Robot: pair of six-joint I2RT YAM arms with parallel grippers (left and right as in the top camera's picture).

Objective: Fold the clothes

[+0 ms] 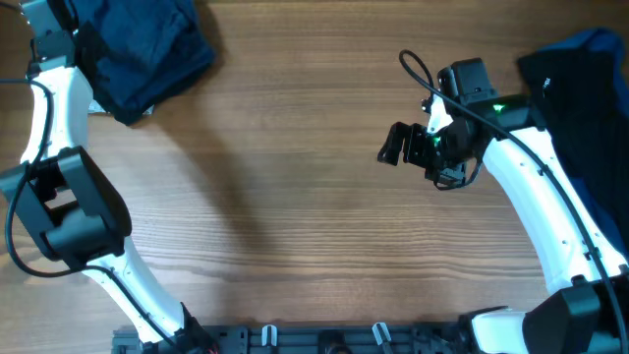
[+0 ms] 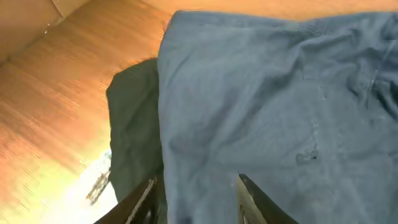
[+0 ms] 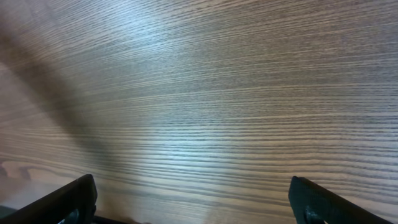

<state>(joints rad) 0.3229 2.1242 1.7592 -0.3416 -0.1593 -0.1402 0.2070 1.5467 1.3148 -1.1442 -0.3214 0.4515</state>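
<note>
A folded dark navy garment lies at the table's far left corner. In the left wrist view it fills the frame as blue fabric, with a darker layer showing under its left edge. My left gripper is part open, its fingers well above this fabric; from overhead it sits at the garment's left edge. My right gripper is open and empty over bare table right of centre, its fingers wide apart in the right wrist view. A heap of dark clothes lies at the right edge, with brighter blue showing from under the black.
The wooden table spans the view. A pale strip shows beside the dark layer in the left wrist view. The arm bases stand at the front edge.
</note>
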